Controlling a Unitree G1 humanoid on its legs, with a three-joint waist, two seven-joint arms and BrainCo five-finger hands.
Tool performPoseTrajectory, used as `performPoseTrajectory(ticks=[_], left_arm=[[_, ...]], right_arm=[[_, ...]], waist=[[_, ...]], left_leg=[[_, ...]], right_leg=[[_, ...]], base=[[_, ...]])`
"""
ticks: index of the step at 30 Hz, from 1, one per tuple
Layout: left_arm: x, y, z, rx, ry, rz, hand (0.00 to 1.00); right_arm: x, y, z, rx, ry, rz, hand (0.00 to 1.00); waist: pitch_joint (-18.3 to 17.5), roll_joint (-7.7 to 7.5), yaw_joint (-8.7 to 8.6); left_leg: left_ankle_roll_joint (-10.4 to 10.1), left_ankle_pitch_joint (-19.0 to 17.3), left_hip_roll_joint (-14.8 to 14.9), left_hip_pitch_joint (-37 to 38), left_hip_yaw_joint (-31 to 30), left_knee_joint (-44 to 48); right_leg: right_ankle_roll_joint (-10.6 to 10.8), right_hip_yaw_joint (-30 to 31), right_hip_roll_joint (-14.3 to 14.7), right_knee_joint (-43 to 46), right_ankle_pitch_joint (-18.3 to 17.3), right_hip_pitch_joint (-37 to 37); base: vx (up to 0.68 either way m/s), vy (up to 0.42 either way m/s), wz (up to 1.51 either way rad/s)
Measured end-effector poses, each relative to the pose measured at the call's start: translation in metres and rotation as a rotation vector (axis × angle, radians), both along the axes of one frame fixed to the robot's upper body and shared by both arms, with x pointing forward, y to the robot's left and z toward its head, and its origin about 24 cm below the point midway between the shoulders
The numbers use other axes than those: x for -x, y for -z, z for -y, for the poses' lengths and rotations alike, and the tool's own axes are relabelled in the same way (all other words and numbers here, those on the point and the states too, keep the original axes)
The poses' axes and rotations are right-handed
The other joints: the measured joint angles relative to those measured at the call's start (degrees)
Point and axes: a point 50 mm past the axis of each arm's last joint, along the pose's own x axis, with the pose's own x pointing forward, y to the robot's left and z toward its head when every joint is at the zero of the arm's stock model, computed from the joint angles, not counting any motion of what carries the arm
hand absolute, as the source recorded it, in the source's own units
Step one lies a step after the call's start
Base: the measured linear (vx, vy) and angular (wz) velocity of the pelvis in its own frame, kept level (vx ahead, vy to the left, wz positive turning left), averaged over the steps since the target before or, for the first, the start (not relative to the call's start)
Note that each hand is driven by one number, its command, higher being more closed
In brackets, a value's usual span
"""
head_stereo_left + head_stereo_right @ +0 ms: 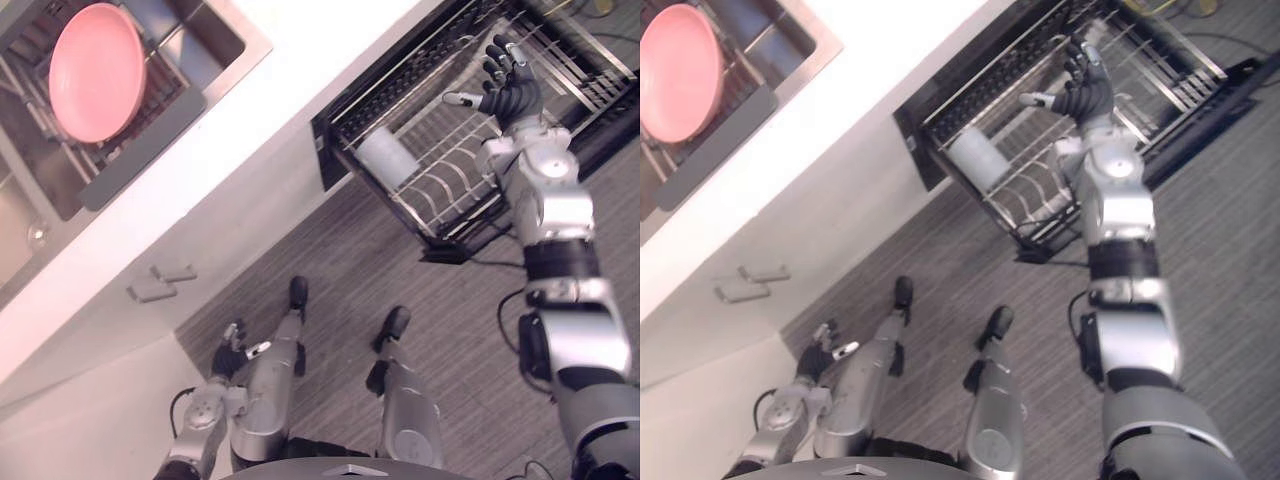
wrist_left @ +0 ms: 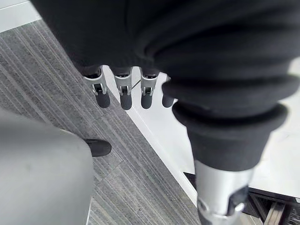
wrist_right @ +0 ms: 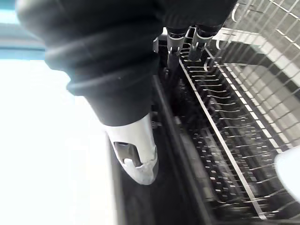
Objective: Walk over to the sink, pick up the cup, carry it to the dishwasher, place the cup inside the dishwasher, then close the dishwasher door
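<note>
No writing, label, number or sign can be read anywhere in these views (not on the cup point(image 1: 385, 157) in the middle of the frame, the pink plate point(image 1: 97, 72) at the upper left, or the white bench point(image 1: 290, 90) running between them).

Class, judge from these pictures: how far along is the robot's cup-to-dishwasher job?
Done: the cup sits in the pulled-out rack. In hand: nothing. The right hand is open above the rack, and the left hand hangs open at its side. Left: closing the dishwasher, which stands open.
</note>
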Motion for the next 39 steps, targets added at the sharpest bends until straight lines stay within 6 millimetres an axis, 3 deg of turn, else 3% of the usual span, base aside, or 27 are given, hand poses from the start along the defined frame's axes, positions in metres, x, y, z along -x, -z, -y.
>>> performPoseTrajectory(ticks=[1, 3, 6, 9, 12, 14, 17, 19, 21, 23, 24, 28, 29, 30, 31, 32, 33, 34, 36, 39], left_arm=[[0.003, 0.002, -0.003, 0.000, -0.014, -0.008, 0.00], [0.017, 0.010, -0.015, 0.026, -0.091, -0.058, 0.00], [0.036, 0.021, -0.023, 0.103, -0.206, -0.116, 0.00], [0.055, 0.030, -0.029, 0.158, -0.303, -0.163, 0.00], [0.094, 0.043, -0.040, 0.178, -0.413, -0.273, 0.00], [0.130, 0.053, -0.044, 0.208, -0.526, -0.372, 0.00], [0.156, 0.056, -0.047, 0.242, -0.636, -0.421, 0.00], [0.164, 0.057, -0.049, 0.275, -0.696, -0.422, 0.00], [0.171, 0.059, -0.046, 0.298, -0.713, -0.439, 0.00], [0.173, 0.060, -0.039, 0.311, -0.704, -0.452, 0.00], [0.174, 0.061, -0.036, 0.303, -0.684, -0.461, 0.00], [0.168, 0.062, -0.030, 0.289, -0.636, -0.477, 0.00], [0.168, 0.062, -0.031, 0.268, -0.614, -0.490, 0.00], [0.163, 0.062, -0.029, 0.251, -0.576, -0.496, 0.00], [0.159, 0.062, -0.029, 0.233, -0.546, -0.494, 0.00], [0.145, 0.060, -0.035, 0.193, -0.481, -0.474, 0.00], [0.137, 0.058, -0.040, 0.173, -0.460, -0.457, 0.00], [0.125, 0.056, -0.048, 0.142, -0.420, -0.434, 0.00], [0.109, 0.052, -0.056, 0.109, -0.374, -0.410, 0.00], [0.104, 0.051, -0.054, 0.080, -0.316, -0.410, 0.00]], right_arm=[[0.004, 0.008, -0.005, -0.015, -0.019, 0.010, 0.00], [0.024, 0.046, -0.023, -0.088, -0.091, 0.014, 0.00], [0.045, 0.076, -0.035, -0.139, -0.150, 0.008, 0.00], [0.056, 0.085, -0.045, -0.157, -0.202, 0.029, 0.00], [0.063, 0.084, -0.053, -0.130, -0.268, 0.063, 0.00], [0.065, 0.082, -0.054, -0.135, -0.299, 0.095, 0.00], [0.066, 0.083, -0.051, -0.143, -0.305, 0.099, 0.00], [0.070, 0.090, -0.041, -0.161, -0.267, 0.080, 0.00], [0.075, 0.093, -0.024, -0.160, -0.201, 0.073, 0.00], [0.076, 0.088, -0.014, -0.152, -0.151, 0.099, 0.00], [0.076, 0.085, -0.011, -0.155, -0.139, 0.114, 0.00], [0.077, 0.082, -0.011, -0.171, -0.152, 0.130, 0.00], [0.083, 0.081, -0.008, -0.182, -0.148, 0.148, 0.00], [0.093, 0.076, -0.004, -0.189, -0.134, 0.188, 0.00], [0.096, 0.074, -0.002, -0.191, -0.124, 0.206, 0.00], [0.105, 0.074, 0.002, -0.191, -0.095, 0.228, 0.00], [0.110, 0.074, 0.004, -0.193, -0.079, 0.234, 0.00], [0.120, 0.073, 0.008, -0.198, -0.049, 0.253, 0.00], [0.135, 0.066, 0.012, -0.190, -0.004, 0.303, 0.00], [0.142, 0.061, 0.012, -0.199, -0.010, 0.336, 0.00]], waist=[[-0.4, -0.53, -0.48], [-2.8, -2.58, -1.99], [-6.1, -3.66, -2.44], [-8.7, -3.87, -2.16], [-11.2, -4.34, -1.92], [-13.0, -4.99, -1.58], [-14.1, -5.60, -0.45], [-14.5, -5.96, -1.20], [-16.2, -5.89, -2.11], [-17.2, -4.83, -2.02], [-17.5, -4.42, -1.58], [-17.7, -5.95, -1.85], [-17.7, -5.95, -2.71], [-18.3, -5.13, -3.78], [-18.4, -4.82, -4.42], [-18.5, -5.25, -6.07], [-18.4, -6.12, -6.74], [-18.3, -7.17, -7.66], [-19.7, -9.89, -8.20], [-20.2, -9.54, -8.49]], left_leg=[[0.0, -0.2, 0.1, 0.4, 0.3, 0.0], [-0.4, -1.3, 0.4, 2.1, 0.5, 0.0], [-0.8, -2.8, 0.6, 4.2, 0.5, 0.0], [-0.8, -3.5, 0.6, 6.2, 0.2, 0.0], [-0.9, -4.2, 0.5, 9.3, -1.4, 0.0], [-1.1, -4.3, 0.3, 11.0, -3.8, 0.1], [-0.9, -4.9, -0.5, 10.8, -6.3, 1.8], [3.8, -8.5, 0.6, 9.7, 3.9, 4.9], [4.3, -9.2, 3.3, 7.9, 16.8, 9.8], [4.2, -9.3, 4.4, 7.0, 24.4, 12.9], [4.8, -9.9, 3.1, 6.4, 24.3, 14.1], [5.9, -14.8, 0.1, 5.9, 23.4, 16.4], [5.9, -15.5, -0.7, 6.6, 22.5, 15.7], [6.1, -15.6, -1.5, 7.7, 21.2, 13.9], [6.3, -15.3, -1.9, 8.3, 20.0, 13.1], [6.8, -14.5, -2.8, 9.2, 15.7, 11.4], [6.9, -14.1, -3.5, 10.2, 13.7, 10.1], [7.1, -12.9, -4.7, 12.1, 10.5, 7.6], [6.6, -11.6, -7.3, 15.0, 5.7, 4.6], [6.8, -11.7, -7.5, 16.5, 2.4, 3.2]], right_leg=[[0.1, 0.1, 0.1, -0.2, 0.0, 0.5], [0.1, 0.3, 0.6, -1.6, 0.0, 2.5], [0.2, 0.0, 1.1, -3.0, -0.4, 5.3], [0.3, -0.7, 1.2, -3.7, -0.9, 7.9], [0.6, -2.8, 1.4, -4.8, -1.7, 12.7], [0.9, -5.5, 1.5, -4.8, -2.9, 16.0], [1.2, -10.1, 1.4, -4.7, -4.1, 19.1], [2.2, -17.5, 0.0, -4.8, -5.2, 23.4], [4.2, -25.3, -1.5, -4.2, -5.9, 26.2], [6.0, -29.3, -3.4, -2.4, -6.6, 27.7], [6.9, -30.9, -4.6, -2.1, -6.3, 28.5], [7.9, -31.6, -9.1, 1.8, -5.4, 29.1], [6.4, -29.9, -12.1, 9.0, -5.6, 27.4], [-0.6, -24.3, -16.0, 21.0, -5.4, 22.8], [-4.5, -19.1, -17.0, 27.1, -5.1, 19.6], [-3.2, -8.8, -14.7, 36.0, -9.5, 14.7], [-1.9, -4.9, -12.3, 38.0, -12.3, 13.2], [-0.1, 0.0, -8.2, 37.3, -16.7, 12.1], [-0.5, 1.3, -4.1, 30.5, -21.9, 11.6], [-1.3, 2.4, -2.2, 22.6, -21.3, 9.4]], base=[[0.08, -0.072, -0.18], [0.10, -0.069, -0.12], [0.10, -0.053, -0.01], [0.08, -0.029, 0.10], [0.10, -0.032, 0.29], [0.08, -0.033, 0.55], [0.04, -0.030, 0.81], [-0.02, 0.063, 1.59], [0.05, 0.123, 1.86], [0.10, 0.219, 1.39], [0.09, 0.197, 0.96], [0.06, 0.181, 0.26], [0.09, 0.255, 0.30], [0.10, 0.278, 0.39], [0.11, 0.271, 0.78], [0.09, 0.168, 0.91], [0.15, 0.143, 1.38], [0.13, 0.048, 1.33], [0.18, -0.018, 1.39], [0.18, -0.044, 0.92]])
